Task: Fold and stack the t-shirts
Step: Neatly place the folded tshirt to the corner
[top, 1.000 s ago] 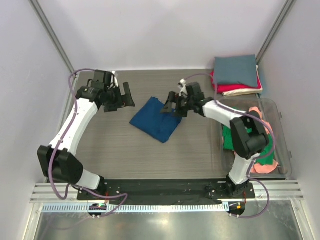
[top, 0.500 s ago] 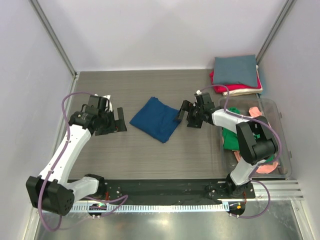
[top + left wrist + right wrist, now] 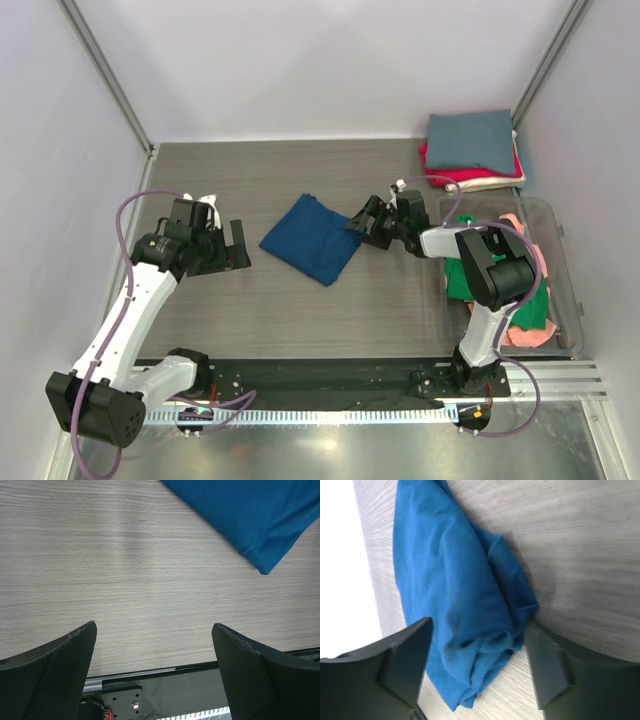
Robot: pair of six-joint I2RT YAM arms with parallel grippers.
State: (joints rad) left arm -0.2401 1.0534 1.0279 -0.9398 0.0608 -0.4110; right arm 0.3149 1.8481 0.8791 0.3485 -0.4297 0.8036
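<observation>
Loosely folded, the blue t-shirt point(image 3: 308, 238) lies rumpled; left gripper point(image 3: 235, 246), right gripper point(image 3: 358, 221) both spread.

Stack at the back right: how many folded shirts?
3 show: slate-grey shirt on top, red shirt under it, cream shirt lowest. Others may be hidden beneath.

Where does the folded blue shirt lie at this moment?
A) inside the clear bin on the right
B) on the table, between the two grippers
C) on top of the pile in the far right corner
B: the blue shirt lies on the table, with the left gripper on one side and the right gripper at its other edge.
</observation>
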